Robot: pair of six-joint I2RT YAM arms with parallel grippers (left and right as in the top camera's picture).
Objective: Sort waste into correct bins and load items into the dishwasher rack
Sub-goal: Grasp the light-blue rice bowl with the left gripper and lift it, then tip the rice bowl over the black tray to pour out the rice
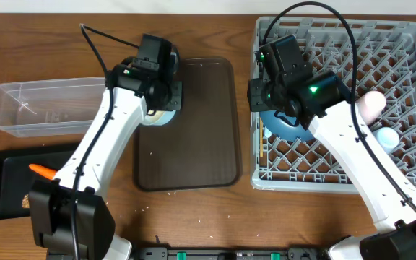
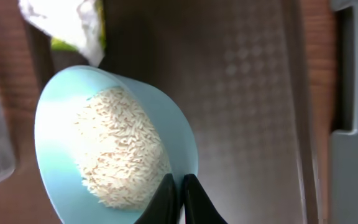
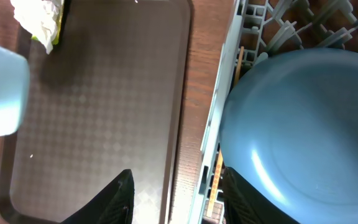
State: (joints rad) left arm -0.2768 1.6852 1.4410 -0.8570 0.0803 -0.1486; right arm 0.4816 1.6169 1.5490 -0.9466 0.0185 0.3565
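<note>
My left gripper (image 2: 180,198) is shut on the rim of a pale bowl (image 2: 51,146) filled with white rice (image 2: 120,149). It holds the bowl over the left edge of the brown serving tray (image 1: 193,144). A crumpled white napkin (image 2: 67,17) and a yellow-green wrapper (image 2: 61,45) lie just beyond the bowl. My right gripper (image 3: 179,199) is open over the left edge of the grey rack (image 1: 403,43), beside the blue plate (image 3: 303,137) lying in it. A chopstick (image 3: 217,177) lies along the rack's edge. A pink cup (image 1: 370,105) and a light blue cup (image 1: 387,137) sit in the rack. The spoon is out of view.
A clear tub (image 1: 42,108) stands at the left. The black tray (image 1: 6,173) in front of it holds a carrot (image 1: 42,171) and a brown lump (image 1: 26,202). A few rice grains lie on the table near the serving tray's front edge.
</note>
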